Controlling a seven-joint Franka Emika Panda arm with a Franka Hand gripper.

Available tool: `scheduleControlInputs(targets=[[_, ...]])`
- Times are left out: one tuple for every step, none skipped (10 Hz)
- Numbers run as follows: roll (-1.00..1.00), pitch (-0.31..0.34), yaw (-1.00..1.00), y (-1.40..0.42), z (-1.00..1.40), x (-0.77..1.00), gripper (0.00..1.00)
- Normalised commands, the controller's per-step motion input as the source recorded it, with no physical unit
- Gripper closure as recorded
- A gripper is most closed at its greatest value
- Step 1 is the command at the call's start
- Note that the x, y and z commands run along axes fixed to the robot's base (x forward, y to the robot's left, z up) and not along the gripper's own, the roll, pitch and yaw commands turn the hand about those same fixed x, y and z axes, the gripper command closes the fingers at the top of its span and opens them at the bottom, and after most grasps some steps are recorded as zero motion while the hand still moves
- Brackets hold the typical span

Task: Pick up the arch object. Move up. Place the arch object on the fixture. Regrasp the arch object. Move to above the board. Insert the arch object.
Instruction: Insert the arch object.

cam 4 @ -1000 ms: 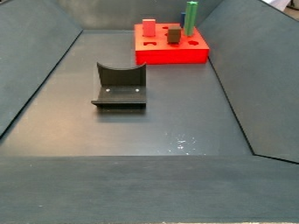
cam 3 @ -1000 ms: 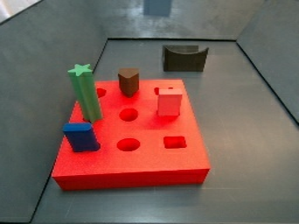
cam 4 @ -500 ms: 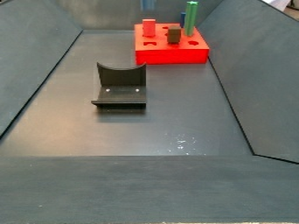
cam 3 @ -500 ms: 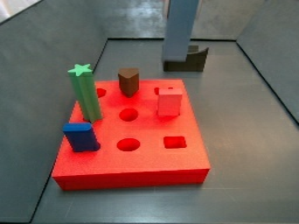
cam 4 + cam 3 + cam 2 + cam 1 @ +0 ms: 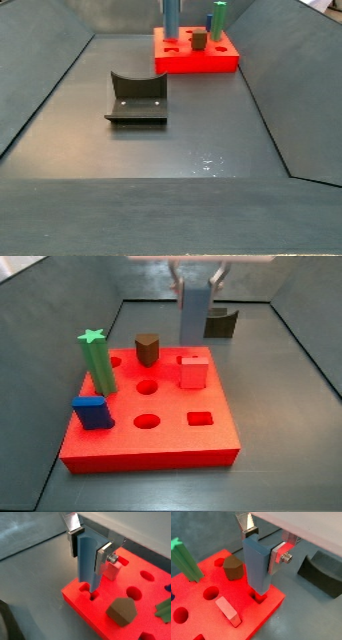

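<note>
Grey bin floor | one board (image 5: 174, 441) | fingers (image 5: 265, 543) grasping one arch object (image 5: 258, 564) upright over it | four pegs

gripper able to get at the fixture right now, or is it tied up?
Probably not as things stand. The gripper is over the board, shut on the arch object, whose lower end sits at a hole. The fixture stands apart on the floor with nothing on it, so only the held piece blocks it.

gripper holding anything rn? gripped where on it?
Yes. The gripper above the board is shut on the arch object, fingers clamping its upper end, long axis vertical, lower end at a board hole.
</note>
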Motion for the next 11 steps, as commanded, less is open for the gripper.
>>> scheduleControlInputs(targets=[[0.0,-0.02,0.0,-0.08,-0.34,0.02,1.0],[0.0,0.0,0.0,-0.05,-0.29,0.08,1.0],[0.0,0.0,0.01,-0.02,-0.28,0.11,1.0],[0.0,-0.001,0.03,0.0,-0.29,0.11,1.0],[0.0,-0.003,0.06,0.0,-0.25,0.02,1.0],[0.0,0.0,0.06,0.0,-0.22,0.0,1.0],[0.0,-0.003,0.06,0.0,-0.22,0.0,1.0],[0.0,-0.007,0.07,0.0,-0.23,0.0,1.0],[0.0,-0.01,0.05,0.0,-0.27,0.01,1.0],[0.0,-0.019,0.05,0.0,-0.32,0.0,1.0],[0.04,-0.05,0.04,0.0,-0.42,0.0,1.0]])
